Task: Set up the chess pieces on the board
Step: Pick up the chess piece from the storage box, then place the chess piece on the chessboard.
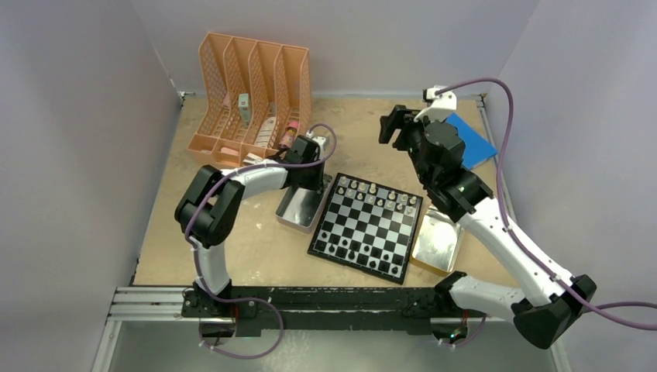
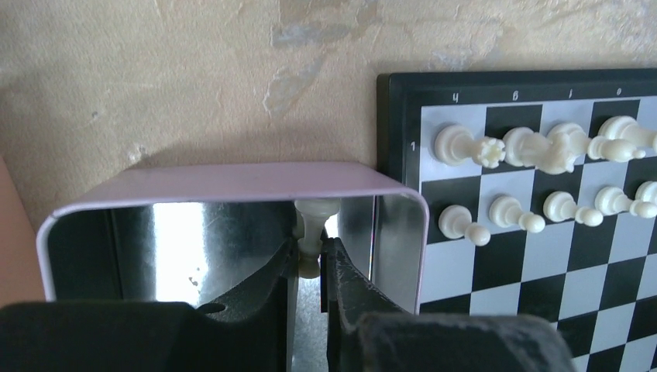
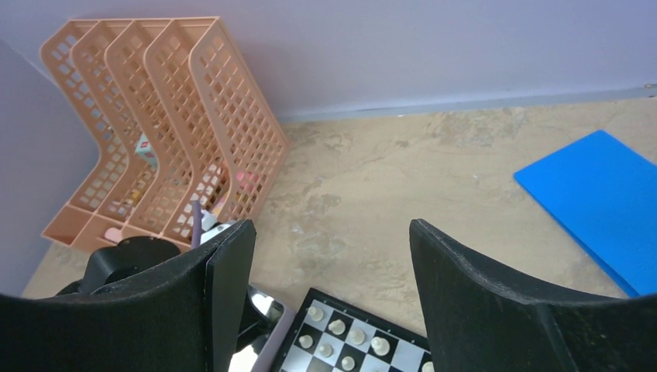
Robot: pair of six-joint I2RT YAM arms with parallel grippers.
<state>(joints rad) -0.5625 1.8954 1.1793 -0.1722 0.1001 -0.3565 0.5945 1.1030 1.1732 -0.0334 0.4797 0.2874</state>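
Observation:
The checkered board lies mid-table, with white pieces along its far rows and black pieces along the near rows. My left gripper reaches into the left metal tin and is shut on a white piece, its base pointing away at the tin's far wall. The board's corner with two rows of white pieces lies just right of the tin. My right gripper is open and empty, raised above the board's far edge.
A second shiny tin lies against the board's right side. A peach file rack stands at the back left. A blue sheet lies at the back right. Walls close in both sides.

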